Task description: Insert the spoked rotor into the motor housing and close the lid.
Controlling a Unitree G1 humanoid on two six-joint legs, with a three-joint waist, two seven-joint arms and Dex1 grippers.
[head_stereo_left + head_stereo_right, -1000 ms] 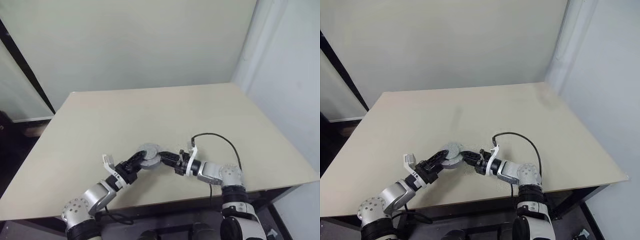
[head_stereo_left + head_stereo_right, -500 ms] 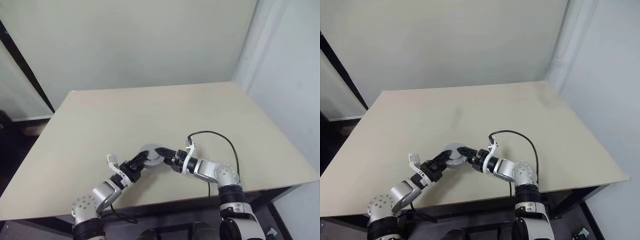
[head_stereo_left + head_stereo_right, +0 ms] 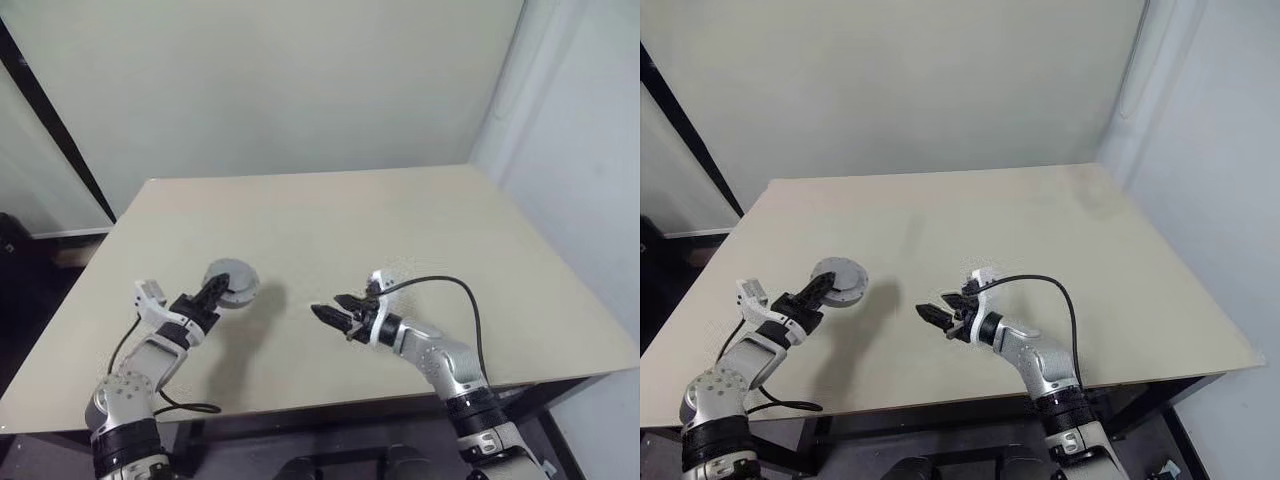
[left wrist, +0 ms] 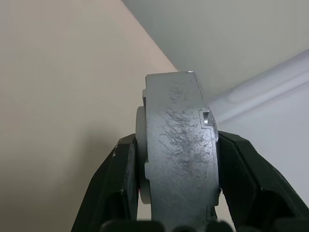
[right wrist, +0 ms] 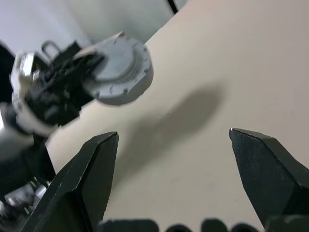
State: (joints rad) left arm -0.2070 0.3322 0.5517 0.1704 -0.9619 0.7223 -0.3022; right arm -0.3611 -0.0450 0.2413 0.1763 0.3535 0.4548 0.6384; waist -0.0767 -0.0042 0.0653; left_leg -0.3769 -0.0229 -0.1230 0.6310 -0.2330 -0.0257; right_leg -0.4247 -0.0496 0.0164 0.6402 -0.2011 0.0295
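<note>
On the left, the left gripper [image 3: 207, 294] clamps its black fingers on the closed round grey metal motor housing [image 3: 231, 281], held above the beige table [image 3: 330, 230]. The right gripper [image 3: 331, 311] hangs wide open and empty. Assembly looks finished; setting it down likely comes next.

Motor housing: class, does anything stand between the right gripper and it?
Nothing visible does. The left gripper holds the closed motor housing above the table. The right gripper is open, empty, pointing toward it, with only bare tabletop between them.
</note>
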